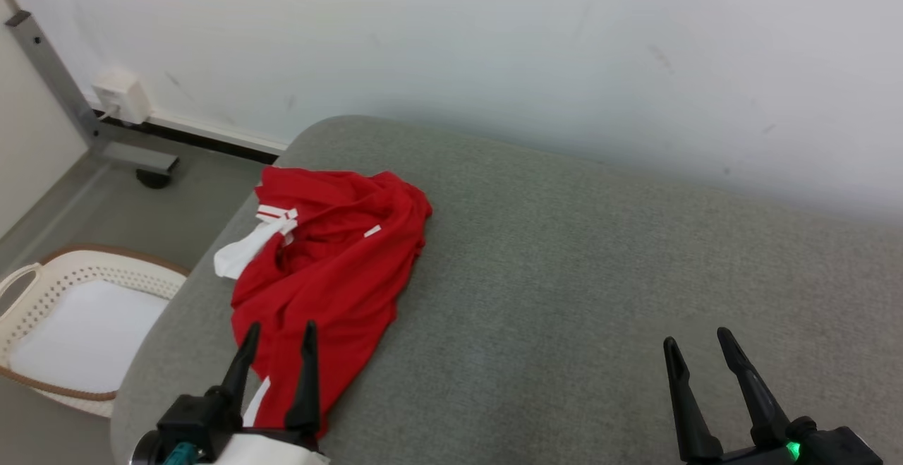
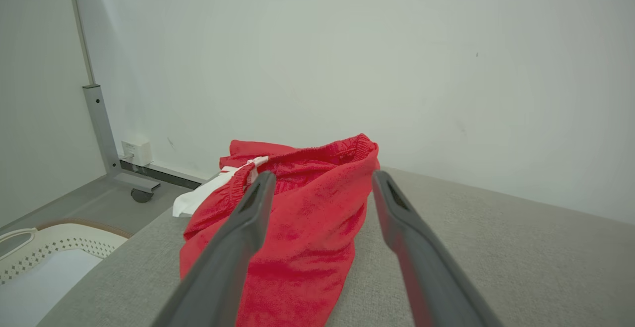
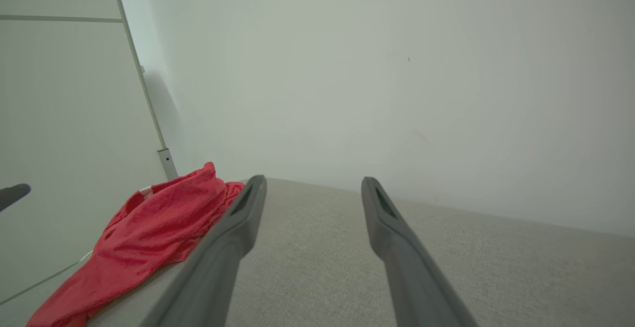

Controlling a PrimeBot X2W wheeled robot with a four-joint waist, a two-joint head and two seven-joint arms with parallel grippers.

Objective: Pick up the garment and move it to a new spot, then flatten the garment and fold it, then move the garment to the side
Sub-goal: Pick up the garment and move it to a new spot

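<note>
A crumpled red garment (image 1: 338,260) with white trim lies on the left part of the grey padded surface (image 1: 600,274), reaching toward its near edge. In the left wrist view the red garment (image 2: 302,228) shows its elastic waistband at the top. My left gripper (image 1: 280,333) hovers open over the garment's near end, nothing between its fingers. My right gripper (image 1: 697,341) stands open over bare grey cloth at the lower right, far from the garment. The right wrist view has the garment (image 3: 149,237) at the left, beyond my open right gripper (image 3: 312,183).
A white laundry basket (image 1: 49,310) with a brown rim sits on the floor left of the surface. A grey metal leg (image 1: 63,91) and a white wall box (image 1: 121,94) stand at the back left. A pale wall rises behind the surface.
</note>
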